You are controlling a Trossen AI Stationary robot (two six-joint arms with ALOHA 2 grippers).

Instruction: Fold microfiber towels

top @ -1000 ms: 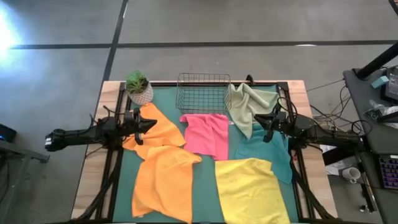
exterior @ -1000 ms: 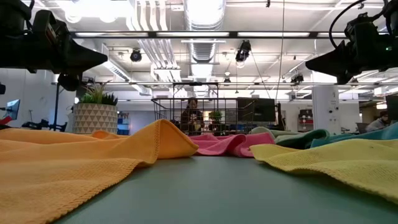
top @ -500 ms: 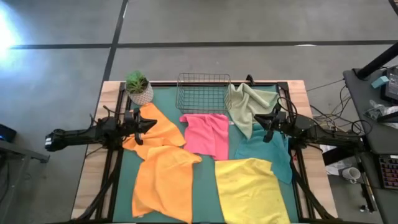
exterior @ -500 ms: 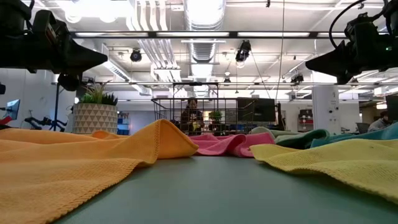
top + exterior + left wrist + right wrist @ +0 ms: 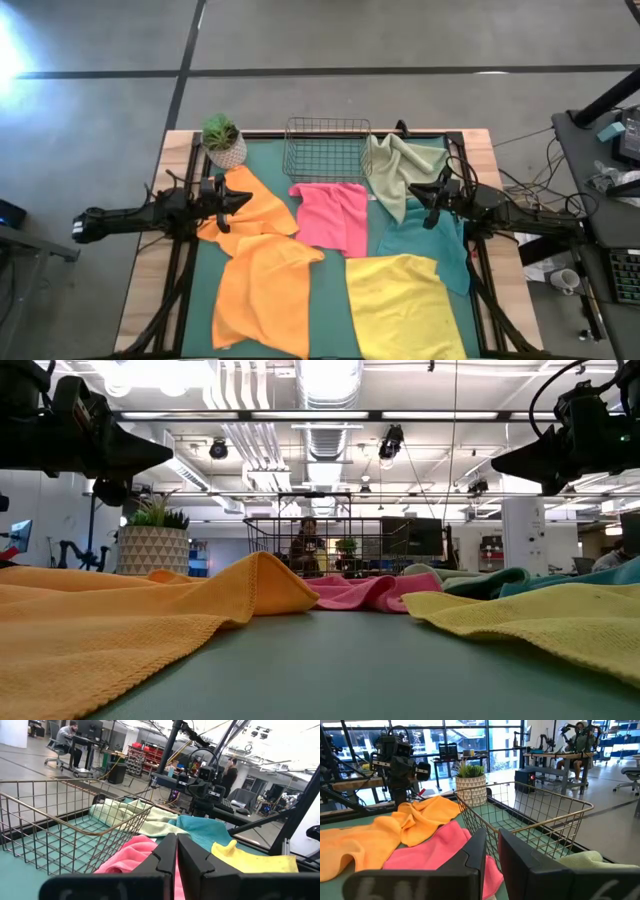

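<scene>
Green table mat [image 5: 330, 285] strewn with six unfolded microfiber towels [image 5: 332, 215], left gripper [image 5: 243, 200] pressed together over orange, right gripper [image 5: 415, 193] seemingly near-closed, empty, above sage.

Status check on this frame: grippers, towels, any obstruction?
Left gripper shut, empty, above orange towel. Right gripper nearly shut, empty, over sage green towel. All towels unfolded. Wire basket empty; nothing blocking.
</scene>
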